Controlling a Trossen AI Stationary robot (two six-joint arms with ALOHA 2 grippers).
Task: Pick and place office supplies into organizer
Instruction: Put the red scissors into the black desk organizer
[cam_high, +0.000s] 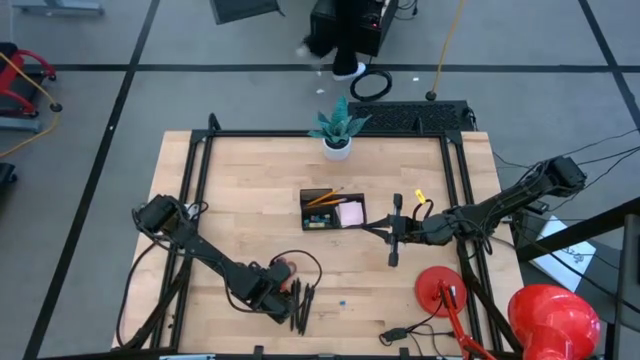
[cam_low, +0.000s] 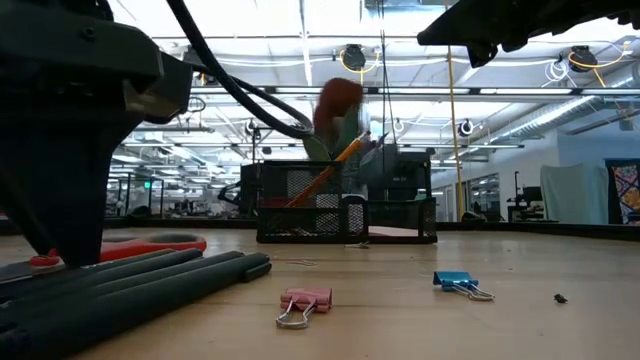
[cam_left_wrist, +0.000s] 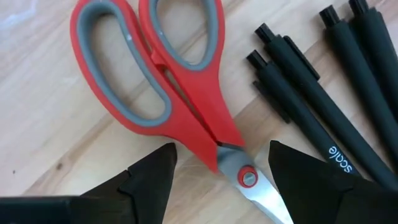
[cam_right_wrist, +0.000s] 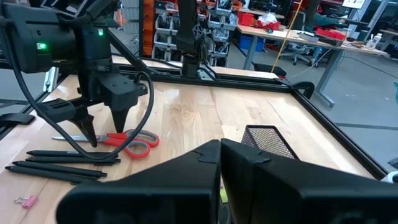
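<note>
Red-handled scissors (cam_left_wrist: 186, 93) lie flat on the wooden table near its front left, beside four black pens (cam_left_wrist: 323, 93). My left gripper (cam_left_wrist: 222, 146) points down over the scissors, open, with one finger on either side of the pivot (cam_left_wrist: 249, 177) and not touching it. The black organizer (cam_high: 333, 210) stands mid-table with an orange pencil (cam_high: 322, 198) and a pink pad (cam_high: 350, 213) in it. My right gripper (cam_high: 395, 235) hovers shut just right of the organizer, holding nothing.
A pink clip (cam_low: 305, 300) and a blue clip (cam_low: 455, 282) lie near the front edge. A potted plant (cam_high: 337, 130) stands at the far edge. A red round-based object (cam_high: 440, 290) sits front right, and a small yellow piece (cam_high: 420, 196) hangs on my right arm's cable.
</note>
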